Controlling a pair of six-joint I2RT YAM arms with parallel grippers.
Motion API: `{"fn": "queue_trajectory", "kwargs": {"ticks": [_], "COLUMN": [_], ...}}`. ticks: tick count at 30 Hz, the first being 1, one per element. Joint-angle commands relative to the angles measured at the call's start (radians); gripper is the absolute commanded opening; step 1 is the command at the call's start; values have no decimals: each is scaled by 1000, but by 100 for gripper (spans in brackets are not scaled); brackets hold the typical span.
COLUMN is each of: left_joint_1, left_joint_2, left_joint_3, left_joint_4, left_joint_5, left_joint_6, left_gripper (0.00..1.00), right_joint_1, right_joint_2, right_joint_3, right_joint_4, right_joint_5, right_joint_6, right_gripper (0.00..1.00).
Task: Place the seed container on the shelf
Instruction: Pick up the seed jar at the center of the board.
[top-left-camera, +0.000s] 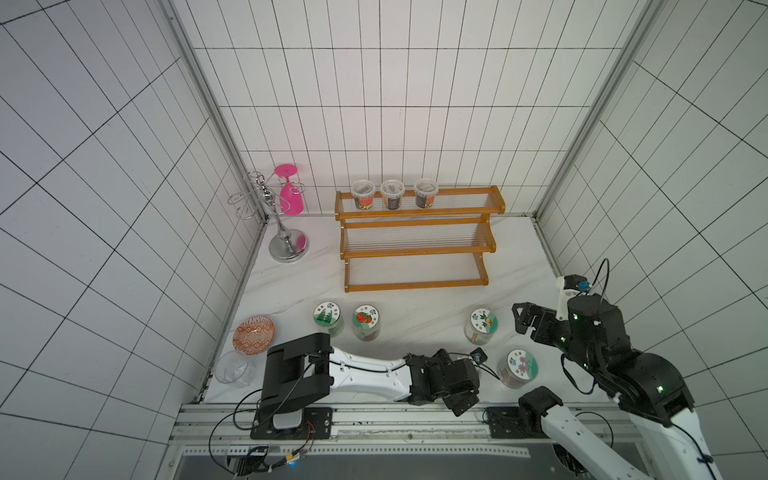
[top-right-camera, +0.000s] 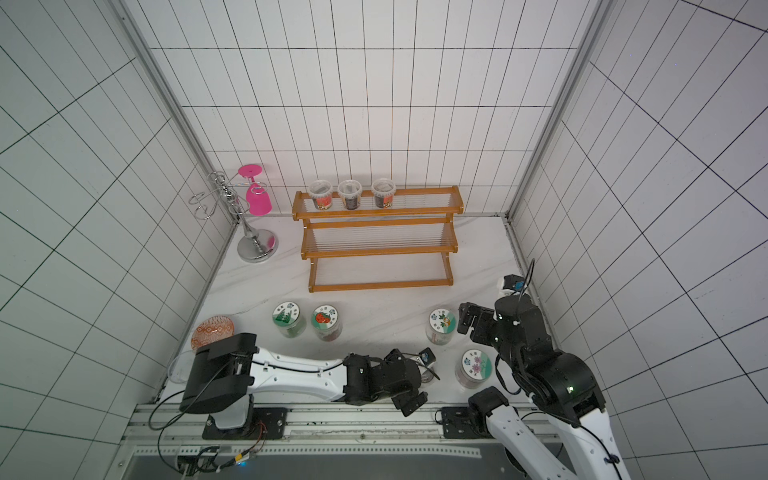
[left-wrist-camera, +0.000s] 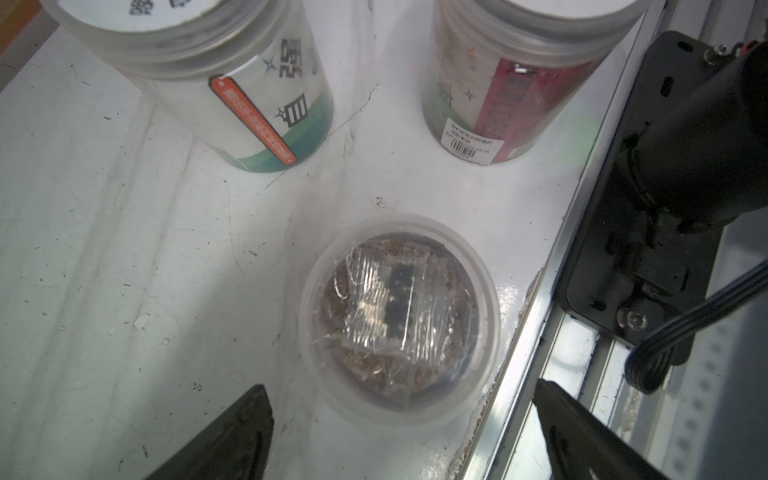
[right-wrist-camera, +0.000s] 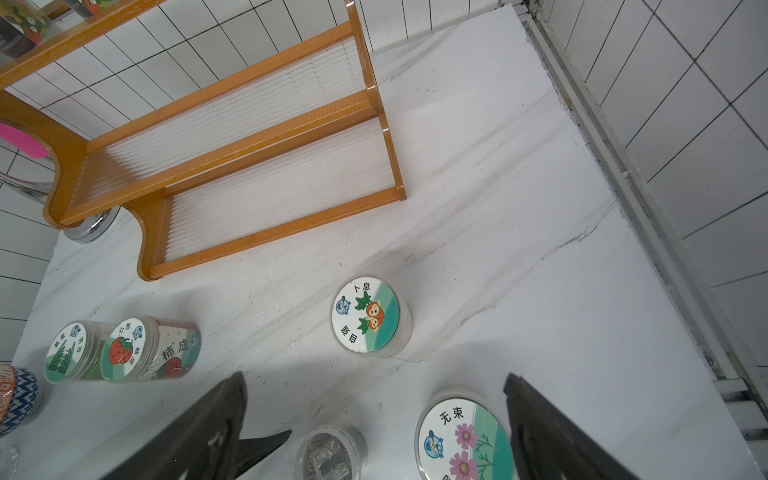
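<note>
Seed container (left-wrist-camera: 399, 320), a small clear round tub of brown seeds, stands just ahead of the wide-spread left gripper (left-wrist-camera: 399, 385); right gripper (right-wrist-camera: 374, 375) equally spread.

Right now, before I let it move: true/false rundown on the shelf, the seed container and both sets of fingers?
1. Three small containers stand on the top tier of the shelf. True.
2. The shelf's middle tier holds a jar. False: both lower tiers are bare.
3. The left fingers are shut on the seed container. False: they stand open, and the container sits on the table, ungripped.
4. The pink glass hangs upside down on the wire stand. True.
5. The right fingers hold a jar. False: they are open, with nothing held.
</note>
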Motion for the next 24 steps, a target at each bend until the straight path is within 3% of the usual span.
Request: {"fn": "queue_trajectory", "kwargs": {"ticks": [1,14,21,24], "left_joint_1": [21,65,70,77], "left_joint_2": [37,86,82,53], "left_joint_3": [47,100,117,103], "left_joint_4": [25,-13,-35,-39], "left_joint_5": [-3,59,61,67], "left_joint_6": [12,0,18,15], "left_gripper": [99,95,71,67], "right_joint_1": [-8,-8,-7,-8], "right_joint_2": [2,0,7,3], "right_joint_3": [-25,-37,-45,-49], "right_joint_4": [3,21,26,33], "right_joint_5": [2,-14,-24,-32], "right_joint_6": [-13,-22,-30,-34], "right_gripper": [99,99,99,99]}}
